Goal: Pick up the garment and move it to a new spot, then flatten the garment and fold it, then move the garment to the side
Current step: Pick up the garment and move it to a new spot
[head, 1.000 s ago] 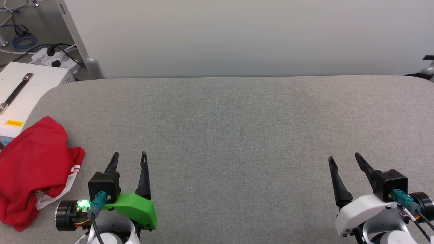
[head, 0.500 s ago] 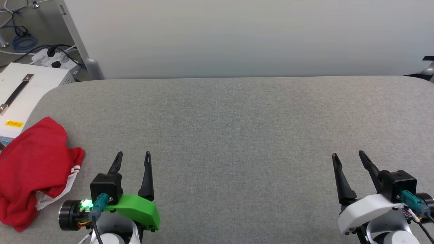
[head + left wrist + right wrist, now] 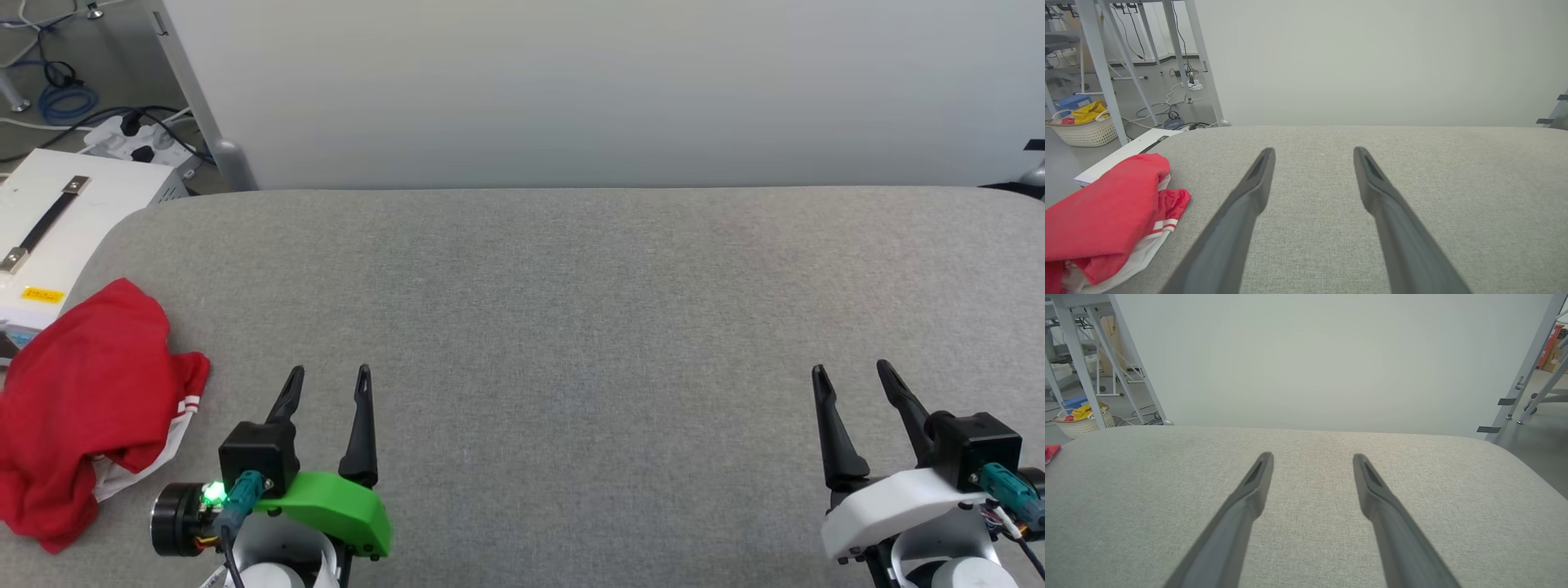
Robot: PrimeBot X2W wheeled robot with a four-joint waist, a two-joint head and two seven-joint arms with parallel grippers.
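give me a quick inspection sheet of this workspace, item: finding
surface: grey fabric tabletop, smooth
job's things: crumpled bright red shirt with white striped trim, at the left edge, not yet flattened or folded
clutter: nothing seen
grippers: left claw open, beside the shirt, apart from it; right claw open, holding nothing
cables: blue coiled cable and white power strip on the floor
surroundings: white box with black strap handle; pale wall panel; woven basket of yellow cloth

The garment (image 3: 82,392) is soft matt cloth, and the table (image 3: 571,327) wears coarse woven fabric.
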